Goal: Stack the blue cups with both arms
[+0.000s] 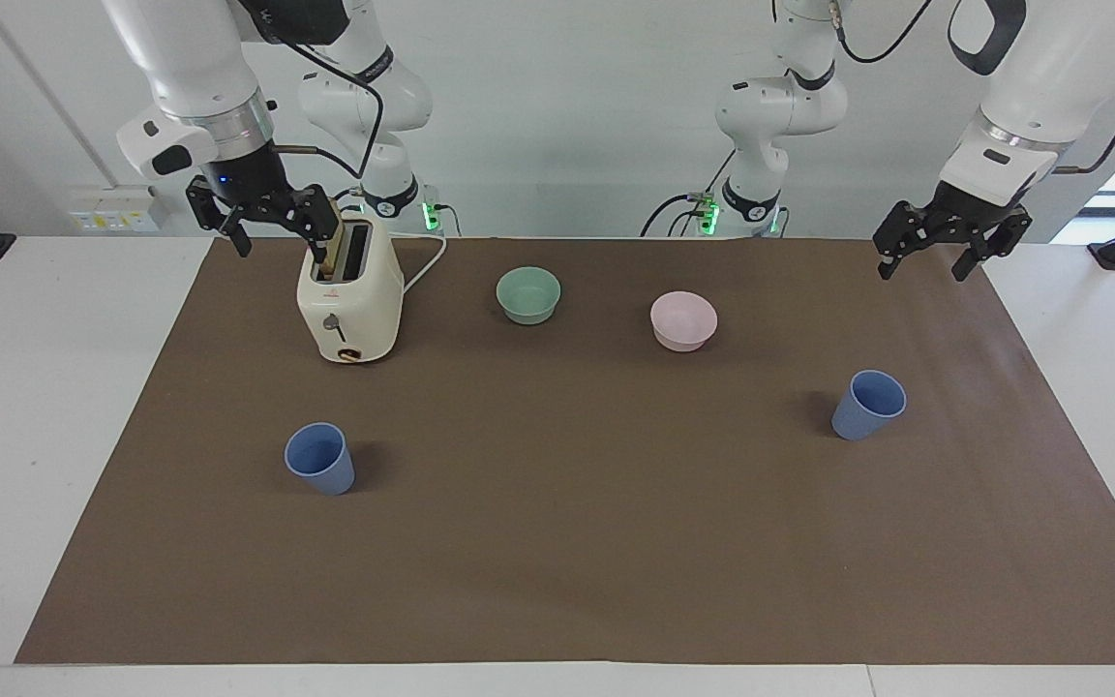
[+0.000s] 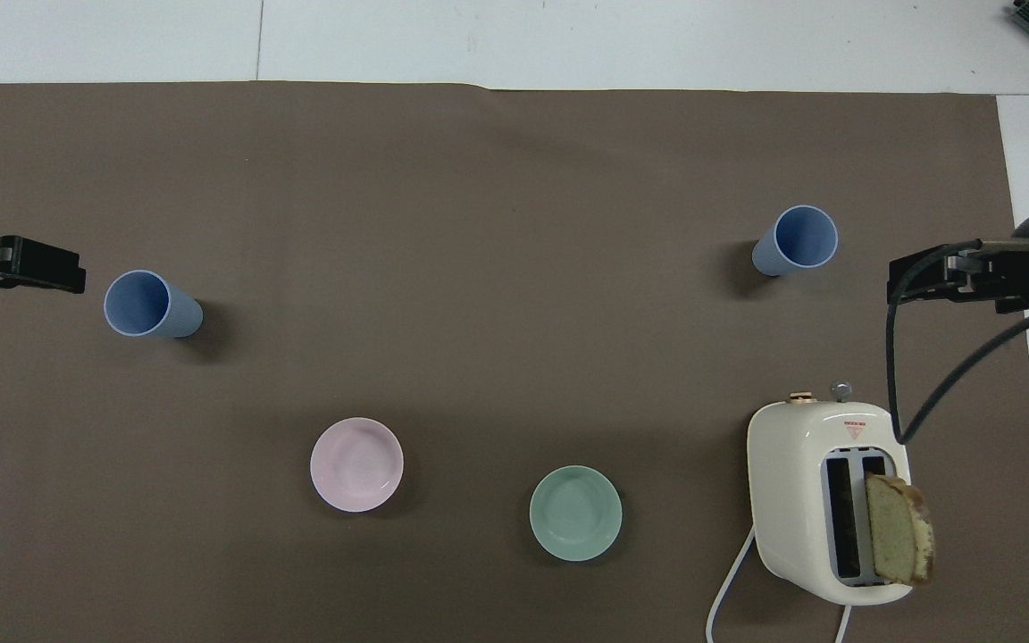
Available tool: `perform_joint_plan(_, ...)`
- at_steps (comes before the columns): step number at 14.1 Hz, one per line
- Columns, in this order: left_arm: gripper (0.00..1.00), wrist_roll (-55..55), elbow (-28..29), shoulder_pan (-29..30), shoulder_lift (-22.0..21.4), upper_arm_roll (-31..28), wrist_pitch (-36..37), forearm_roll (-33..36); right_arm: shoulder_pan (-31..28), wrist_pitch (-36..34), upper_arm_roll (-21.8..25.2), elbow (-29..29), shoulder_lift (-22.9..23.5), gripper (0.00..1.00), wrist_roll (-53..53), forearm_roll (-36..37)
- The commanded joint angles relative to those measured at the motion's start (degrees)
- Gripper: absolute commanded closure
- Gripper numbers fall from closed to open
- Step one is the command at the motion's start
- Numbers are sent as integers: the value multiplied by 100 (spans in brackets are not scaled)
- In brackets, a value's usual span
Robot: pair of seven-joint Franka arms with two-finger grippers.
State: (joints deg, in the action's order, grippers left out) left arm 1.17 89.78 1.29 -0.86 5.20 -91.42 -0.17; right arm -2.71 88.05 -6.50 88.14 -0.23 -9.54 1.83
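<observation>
Two blue cups stand upright and apart on the brown mat. One cup [image 1: 320, 458] [image 2: 796, 239] is toward the right arm's end, farther from the robots than the toaster. The other cup [image 1: 869, 405] [image 2: 153, 304] is toward the left arm's end. My right gripper [image 1: 279, 244] [image 2: 903, 281] hangs open and empty in the air, over the mat's edge by the toaster. At the other end my left gripper [image 1: 925, 269] [image 2: 72, 275] is raised over the mat's edge, also open and holding nothing. Neither gripper touches a cup.
A cream toaster [image 1: 349, 295] [image 2: 827, 496] with a bread slice [image 2: 899, 527] in one slot stands near the right arm. Between the arms sit a mint-green bowl [image 1: 528, 293] [image 2: 575, 513] and a pale pink bowl [image 1: 683, 319] [image 2: 356, 463], nearer to the robots than the cups.
</observation>
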Motion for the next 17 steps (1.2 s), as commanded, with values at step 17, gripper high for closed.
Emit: perform_joint_plan(17, 0, -73, 259, 232, -292, 51, 203, 43, -90, -60, -27, -104, 58, 0, 93, -33)
